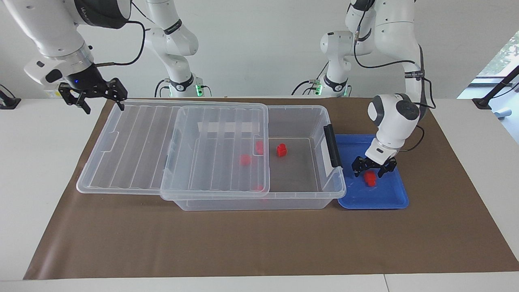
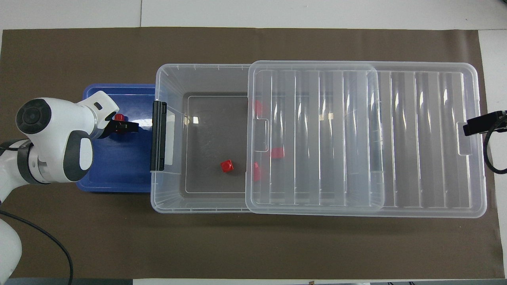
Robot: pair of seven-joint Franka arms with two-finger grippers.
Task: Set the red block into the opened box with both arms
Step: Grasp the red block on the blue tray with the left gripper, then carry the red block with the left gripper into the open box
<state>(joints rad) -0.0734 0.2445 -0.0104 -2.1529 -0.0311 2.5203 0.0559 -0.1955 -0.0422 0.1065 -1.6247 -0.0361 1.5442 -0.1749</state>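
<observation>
A red block [image 1: 370,179] [image 2: 119,117] lies in the shallow blue tray [image 1: 391,198] [image 2: 111,174] at the left arm's end of the table. My left gripper [image 1: 369,174] [image 2: 126,126] is down in the tray, open, with its fingers on either side of the block. The clear box [image 1: 284,199] [image 2: 170,198] stands beside the tray, its ribbed lid [image 1: 134,142] [image 2: 416,138] slid toward the right arm's end, so the part by the black latch bar [image 1: 333,146] [image 2: 158,136] is uncovered. My right gripper [image 1: 103,104] [image 2: 481,122] hangs open, high over the lid's end.
One red block [image 1: 281,150] [image 2: 227,166] lies on the box's uncovered floor, and others [image 1: 245,159] [image 2: 277,152] show through the lid. A brown mat [image 1: 259,243] covers the table. The bases of my two arms [image 1: 178,48] stand at the robots' edge.
</observation>
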